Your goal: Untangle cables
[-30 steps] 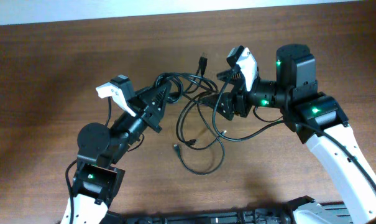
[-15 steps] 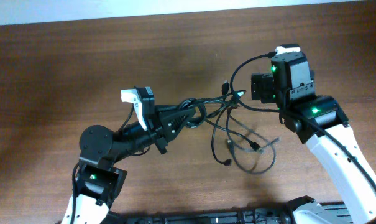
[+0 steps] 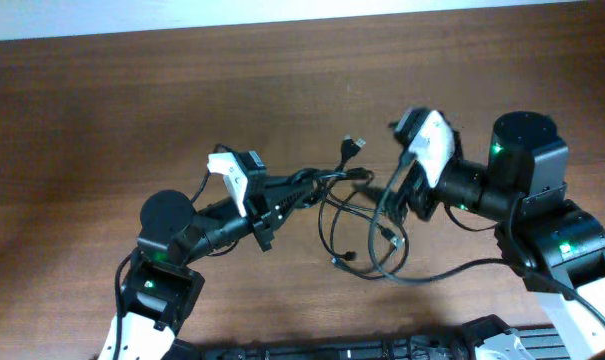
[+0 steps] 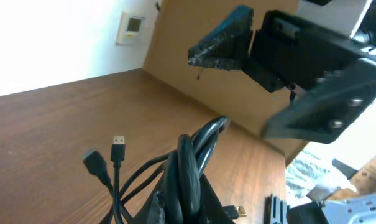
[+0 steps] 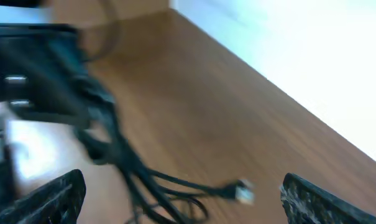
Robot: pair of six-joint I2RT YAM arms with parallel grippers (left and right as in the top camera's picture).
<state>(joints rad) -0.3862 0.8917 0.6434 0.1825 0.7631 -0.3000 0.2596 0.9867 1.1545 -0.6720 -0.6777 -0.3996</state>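
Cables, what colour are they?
The cables are black, clearest in the left wrist view.

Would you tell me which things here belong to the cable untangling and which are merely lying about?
Part of the job: cables, clamped in the left gripper; right gripper, open.
Not part of it: table; wall plate.

right wrist blurred: cables (image 5: 116,146) | plug (image 5: 242,190): type unclear, possibly USB
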